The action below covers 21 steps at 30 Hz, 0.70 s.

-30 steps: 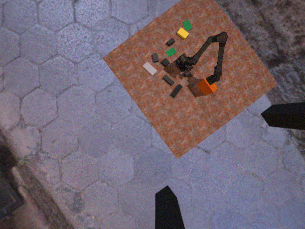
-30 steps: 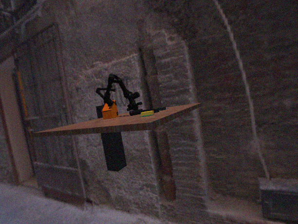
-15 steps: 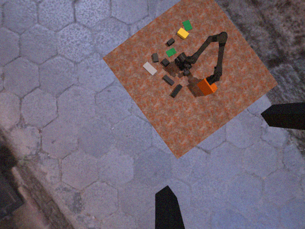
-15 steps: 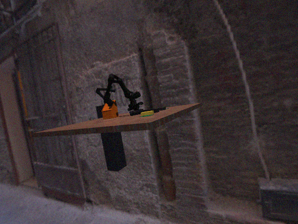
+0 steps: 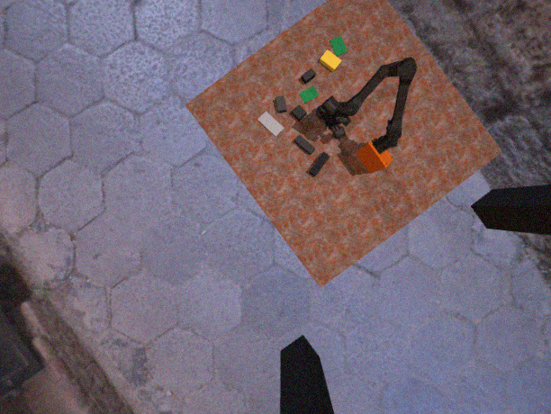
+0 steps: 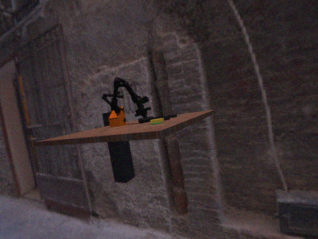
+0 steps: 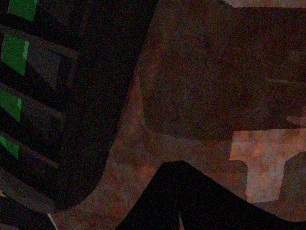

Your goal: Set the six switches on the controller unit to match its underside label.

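Observation:
The dark grey controller unit fills the left of the wrist view, partly out of frame. Several rockers show green faces toward the left; the dark image does not show clearly which ends are down, and the numbers are unreadable. In the top view the unit appears to be the long dark block left of the gripper. Its underside label is hidden. My gripper is shut and empty, above the bench and beside the unit, not visibly touching it.
Another dark block lies near the unit. Smaller dark modules, a pale plate, green plates and a yellow block lie around. An orange housing stands by the arm's base.

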Each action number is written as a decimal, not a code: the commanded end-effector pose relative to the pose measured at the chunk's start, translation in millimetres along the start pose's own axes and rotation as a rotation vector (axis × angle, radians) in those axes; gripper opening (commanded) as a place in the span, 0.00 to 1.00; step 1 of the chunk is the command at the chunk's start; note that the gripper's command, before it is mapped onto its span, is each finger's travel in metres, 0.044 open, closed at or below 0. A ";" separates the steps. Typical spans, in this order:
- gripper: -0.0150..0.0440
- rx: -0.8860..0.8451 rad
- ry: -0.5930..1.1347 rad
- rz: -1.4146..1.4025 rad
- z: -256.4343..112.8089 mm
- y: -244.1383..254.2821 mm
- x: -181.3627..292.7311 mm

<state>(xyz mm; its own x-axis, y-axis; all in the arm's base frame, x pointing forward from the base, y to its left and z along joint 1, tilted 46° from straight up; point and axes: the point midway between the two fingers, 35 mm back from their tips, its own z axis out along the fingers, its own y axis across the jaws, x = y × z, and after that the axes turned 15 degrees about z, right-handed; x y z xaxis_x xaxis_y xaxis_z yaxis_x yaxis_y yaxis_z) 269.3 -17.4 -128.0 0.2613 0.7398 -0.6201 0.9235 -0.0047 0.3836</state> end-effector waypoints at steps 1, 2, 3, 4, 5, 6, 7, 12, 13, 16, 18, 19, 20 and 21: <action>0.25 -0.012 -0.004 -0.008 -39.9 -28.0 -8.2; 0.25 -0.014 -0.006 -0.008 -44.8 -31.9 -10.4; 0.25 -0.015 -0.007 -0.008 -46.5 -33.3 -11.1; 0.25 -0.015 -0.007 -0.008 -46.5 -33.3 -11.1; 0.25 -0.015 -0.007 -0.008 -46.5 -33.3 -11.1; 0.25 -0.015 -0.007 -0.008 -46.5 -33.3 -11.1; 0.25 -0.015 -0.007 -0.008 -46.5 -33.3 -11.1; 0.25 -0.019 -0.029 0.067 -43.7 -23.0 -5.4; 0.25 -0.023 -0.044 0.121 -41.6 -15.8 -1.5; 0.25 -0.040 -0.089 0.280 -34.9 5.7 9.5; 0.25 -0.053 -0.114 0.373 -30.7 18.2 15.4; 0.25 -0.056 -0.121 0.398 -29.5 21.5 17.0; 0.25 -0.058 -0.123 0.406 -29.2 22.5 17.4; 0.25 -0.058 -0.123 0.406 -29.2 22.5 17.4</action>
<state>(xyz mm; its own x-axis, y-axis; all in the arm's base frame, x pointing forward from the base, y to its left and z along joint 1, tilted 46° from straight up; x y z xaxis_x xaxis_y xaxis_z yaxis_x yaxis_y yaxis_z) 275.7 14.8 -109.3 0.5681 0.6385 -0.5193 0.7744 -0.2011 0.5999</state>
